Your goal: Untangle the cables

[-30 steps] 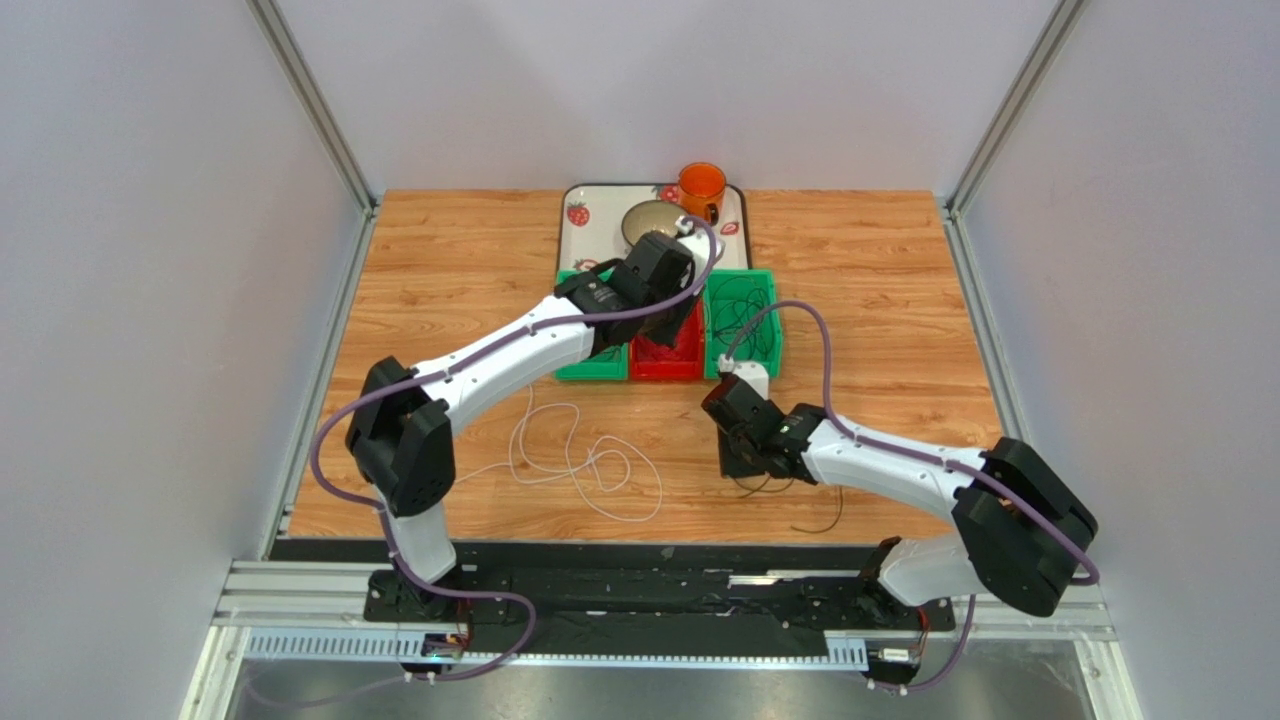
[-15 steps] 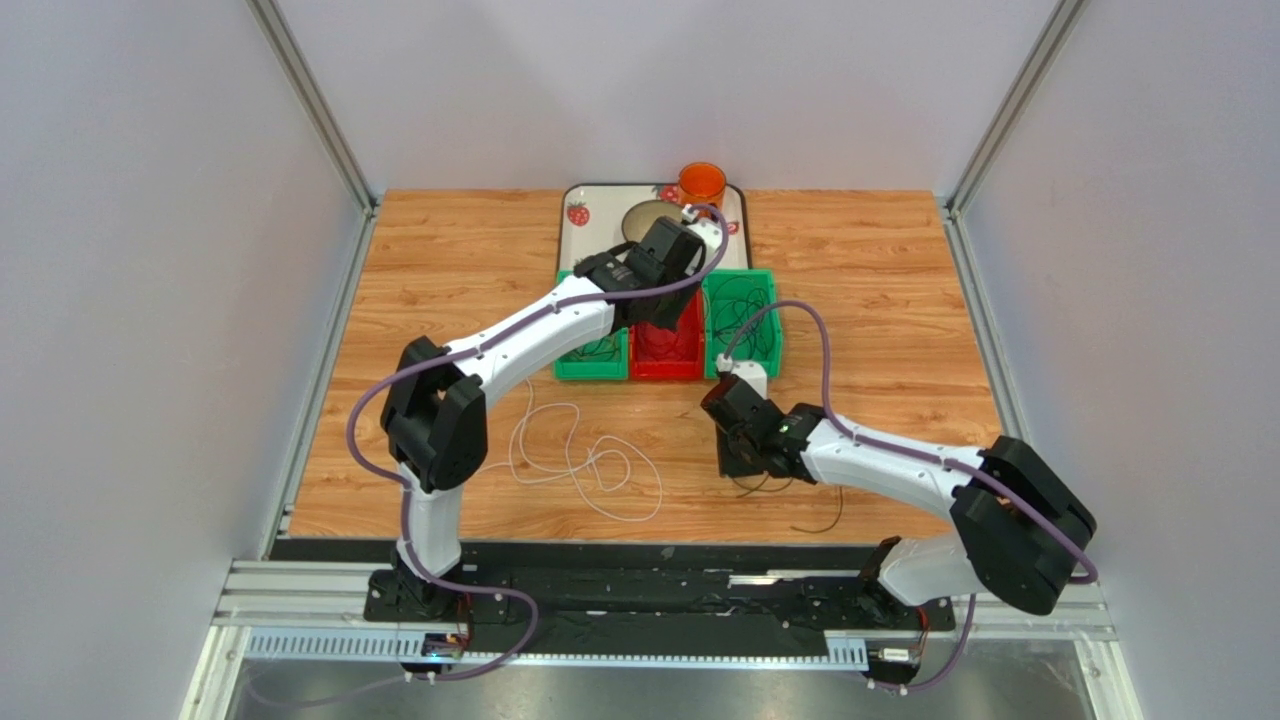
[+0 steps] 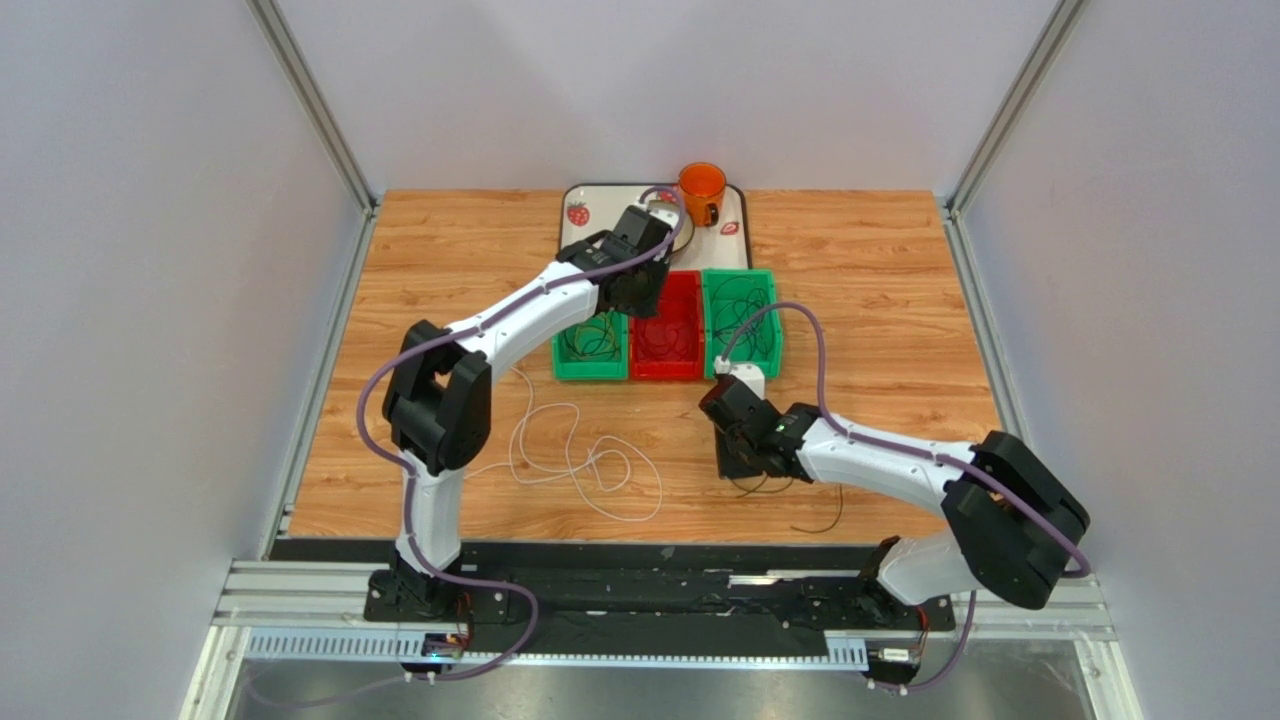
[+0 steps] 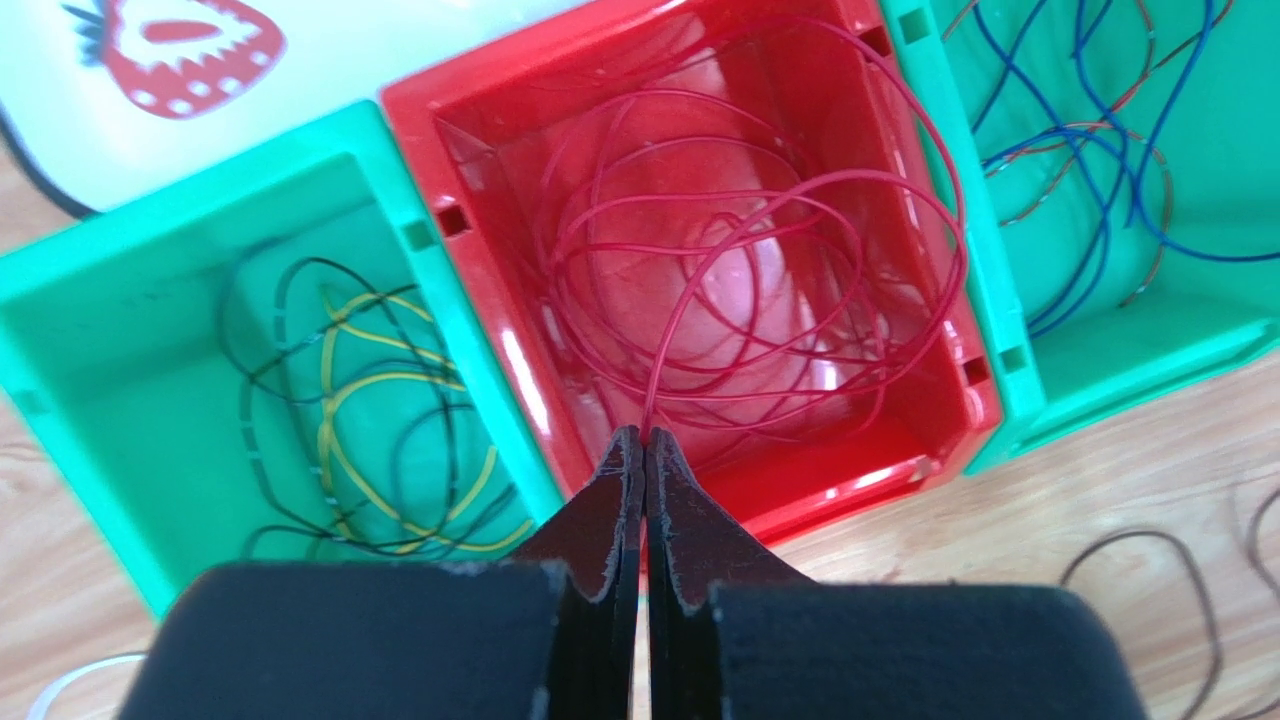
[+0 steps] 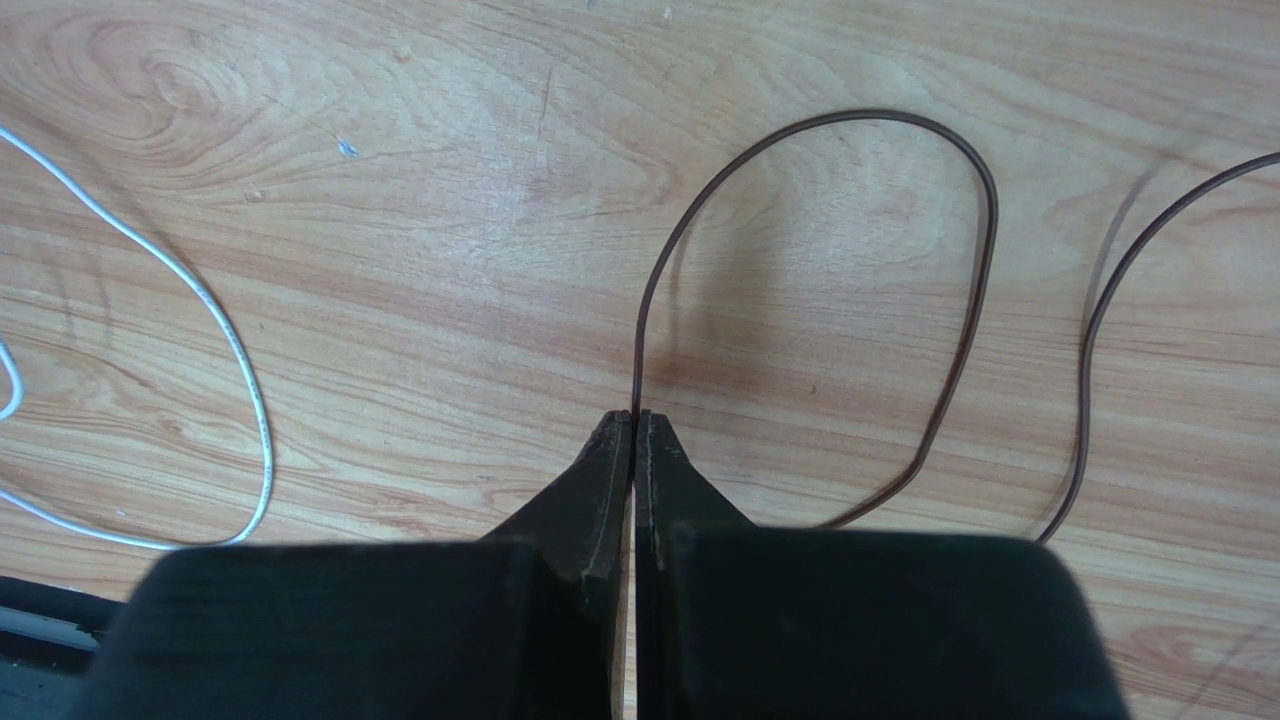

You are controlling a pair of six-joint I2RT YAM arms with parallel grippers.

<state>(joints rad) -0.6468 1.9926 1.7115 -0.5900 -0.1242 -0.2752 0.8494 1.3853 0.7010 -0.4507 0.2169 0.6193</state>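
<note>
We are seeing the left arm reaching farther toward the far edge of the desk (image 3: 887, 270) than one second ago, and its wrist is now hanging over the red bin (image 4: 451, 150). The left gripper (image 4: 645, 438) is pinching one strand of the red cable (image 4: 736, 255), jaws pressed together, while the rest of that cable is lying coiled inside the bin. We are judging that this cable is almost sorted and only the release is missing. The right gripper (image 5: 633, 420), hardly moving by the near edge, is clamping the brown cable (image 5: 992, 210), which is lying on the desk near the white cable (image 5: 241, 360).
</note>
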